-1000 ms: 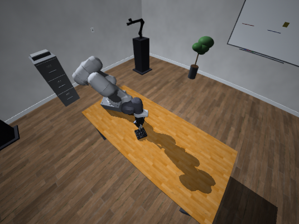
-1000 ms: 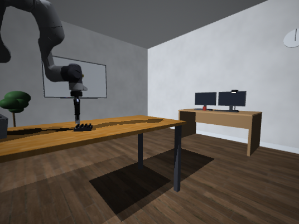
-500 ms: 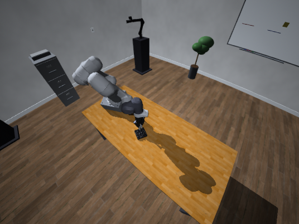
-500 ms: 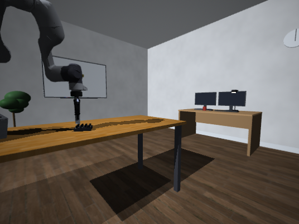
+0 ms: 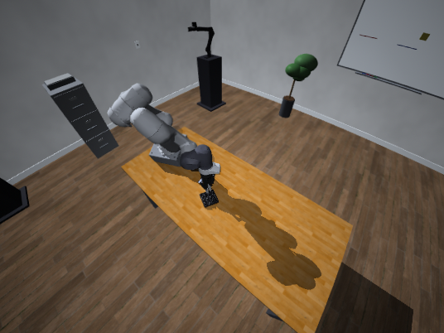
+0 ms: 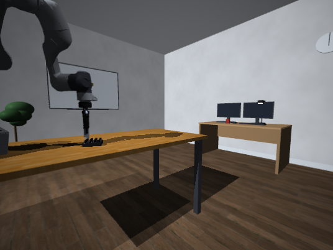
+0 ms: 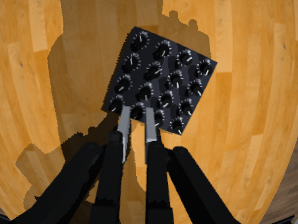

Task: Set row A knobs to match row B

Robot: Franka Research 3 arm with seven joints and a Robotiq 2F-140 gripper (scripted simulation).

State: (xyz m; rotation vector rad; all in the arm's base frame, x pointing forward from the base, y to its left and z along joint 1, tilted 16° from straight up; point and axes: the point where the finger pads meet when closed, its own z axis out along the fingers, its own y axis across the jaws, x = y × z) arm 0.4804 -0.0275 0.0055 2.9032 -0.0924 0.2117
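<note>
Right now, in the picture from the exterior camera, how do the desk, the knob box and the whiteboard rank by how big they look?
1. Desk, the largest
2. Whiteboard, partly behind the arm
3. Knob box, clearly the smallest

Desk and whiteboard are fairly close, so their order is less sure.

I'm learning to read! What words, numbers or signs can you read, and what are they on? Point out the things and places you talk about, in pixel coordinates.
None can be read.
Knob box (image 5: 209,199) (image 6: 92,143) (image 7: 166,65): any names too small and blurred.
Whiteboard (image 5: 398,54) (image 6: 105,90): coloured marks, no readable words.
Wall clock (image 6: 324,43): no readable numbers.
</note>
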